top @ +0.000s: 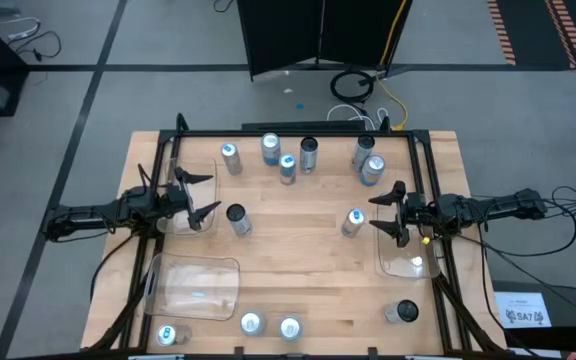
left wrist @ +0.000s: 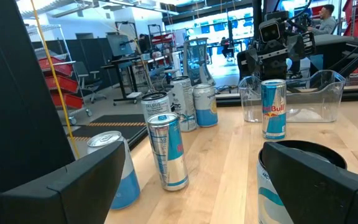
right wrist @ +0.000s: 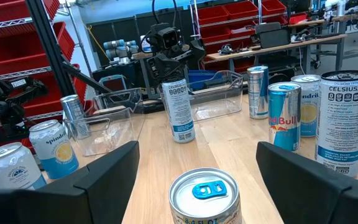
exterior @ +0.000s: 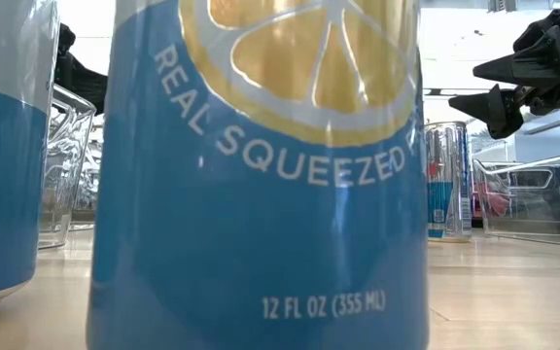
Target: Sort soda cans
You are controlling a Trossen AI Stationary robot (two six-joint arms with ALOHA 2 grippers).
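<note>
The soda cans [top: 288, 165] stand upright all over the wooden table [top: 298, 260] in the high view. A cluster runs along the upper middle of the frame, three more sit along the bottom edge, and one dark can [top: 402, 313] is at the lower right.

Two cans matter for the next move. One slim can [top: 353, 222] stands just left of the right gripper [top: 390, 211], right of center. The right wrist view shows its silver top with a blue tab [right wrist: 205, 189] sitting between the spread fingers [right wrist: 101, 174], low and close in. Its long axis is vertical, so a level pinch across its side would suit it. Another can [top: 237, 219] stands just right of the left gripper [top: 198, 196], whose fingers are also spread wide. The left wrist view shows what is probably that can's dark rim [left wrist: 303, 152] by one finger [left wrist: 328, 186], though much of it is hidden.

Each arm is nearest its own can. Clear trays [top: 196, 285] lie at the left and at the right [top: 406, 255], beside each gripper.
</note>
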